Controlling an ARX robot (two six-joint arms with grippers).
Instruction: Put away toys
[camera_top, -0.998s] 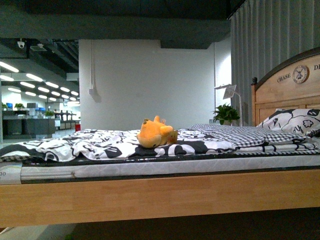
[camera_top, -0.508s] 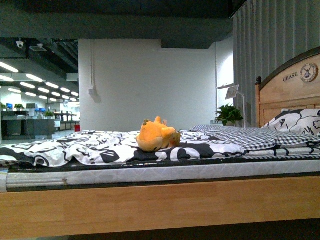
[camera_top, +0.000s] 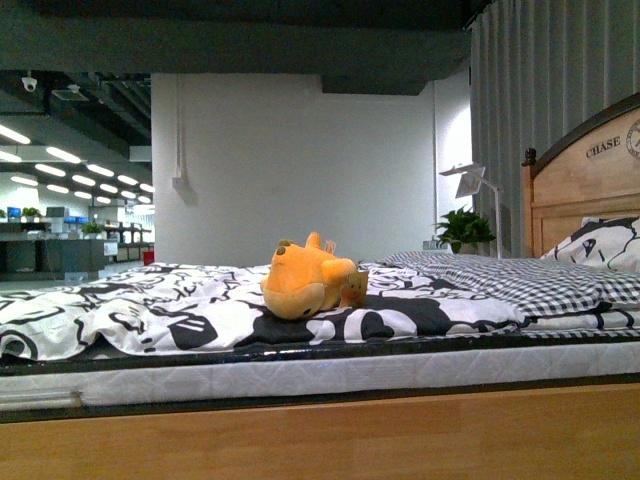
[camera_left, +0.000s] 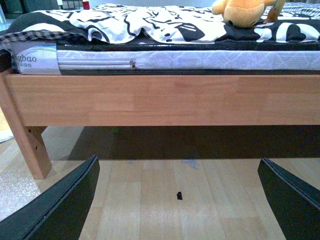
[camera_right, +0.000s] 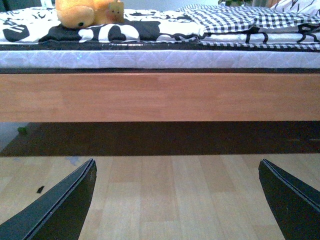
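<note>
A wooden bed with a pale mattress (camera_top: 300, 375) stands in a dim room with a white back wall, and its covered top, spread with a black-and-white duvet (camera_top: 150, 310), is the tabletop here. The plush toy (camera_top: 305, 285) lies on that duvet near the bed's near edge, about mid-width in the front view. Its long axis is roughly level and runs across the view. The rounded orange bulk is at the left end, a separate small tan toy is beside the right end, and stubby points stick upward. Which way its face turns I cannot tell. Beside it to the right lies a checked blanket (camera_top: 520, 280), then a patterned pillow (camera_top: 600, 245) against the headboard (camera_top: 590, 190), with a potted plant (camera_top: 465, 228) and a lamp (camera_top: 470, 182) behind. Only the front view shows the lamp and the lit office at the left. Only the wrist views show a bed leg (camera_left: 30, 145) and the wood floor (camera_right: 150, 215). The left gripper (camera_left: 177, 165) hangs low over the floor with its 2 fingers (camera_left: 60, 205) spread wide apart and nothing between them. The right gripper (camera_right: 176, 165) is likewise spread wide and bare. Both are well below the toy, which sits at the upper edge of each wrist view.
</note>
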